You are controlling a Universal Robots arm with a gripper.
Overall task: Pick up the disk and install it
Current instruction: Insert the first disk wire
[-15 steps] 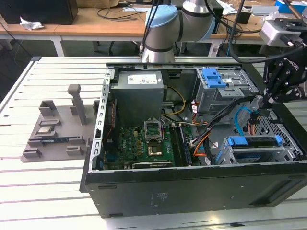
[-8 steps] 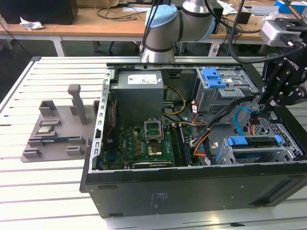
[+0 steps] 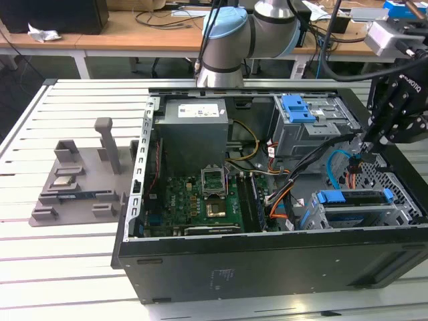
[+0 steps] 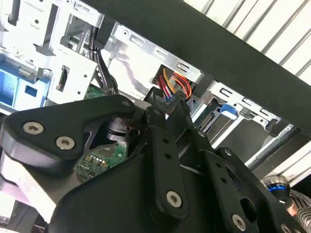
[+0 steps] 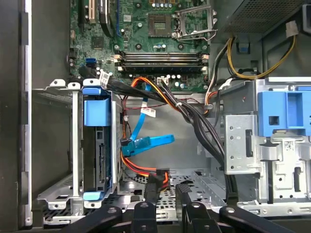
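Note:
The disk (image 3: 356,214), a silver drive in a blue bracket, sits inside the lower drive cage of the open computer case (image 3: 267,267). In the first wrist view the disk (image 5: 99,155) stands edge-on in that cage, blue bracket ends showing. My gripper (image 3: 365,148) hangs over the case's right end, just behind the cage. Both wrist views show the gripper (image 5: 167,188) (image 4: 167,108) open near a black power connector (image 4: 168,98) with orange, yellow and red wires (image 5: 160,175), beside the disk.
A blue data cable (image 5: 146,143) and black cable bundles (image 5: 194,121) cross the floor between the cages. An upper cage with a blue latch (image 3: 299,109), the motherboard (image 3: 207,194) and power supply (image 3: 194,130) fill the case. A grey fixture (image 3: 73,184) lies on the exterior view's left.

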